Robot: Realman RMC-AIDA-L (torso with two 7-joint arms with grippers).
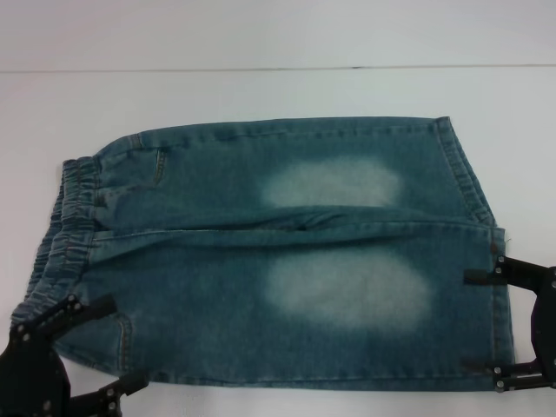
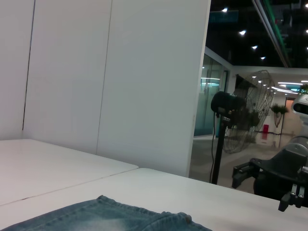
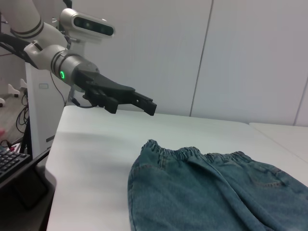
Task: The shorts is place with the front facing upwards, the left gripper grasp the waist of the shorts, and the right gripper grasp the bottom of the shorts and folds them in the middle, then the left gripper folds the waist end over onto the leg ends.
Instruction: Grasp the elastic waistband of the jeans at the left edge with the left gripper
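Observation:
Faded blue denim shorts lie flat, front up, on the white table. The elastic waist is at the left and the leg ends at the right. My left gripper is open at the near waist corner, its fingers spread over the cloth edge. My right gripper is open at the hem of the near leg, its fingertips reaching just over the denim. The left wrist view shows a strip of the shorts and the right gripper beyond. In the right wrist view the left gripper hovers past the waist.
A seam crosses the table behind the shorts. White wall panels stand at the far side. A floor fan is off the table, and a keyboard lies beside the table's end.

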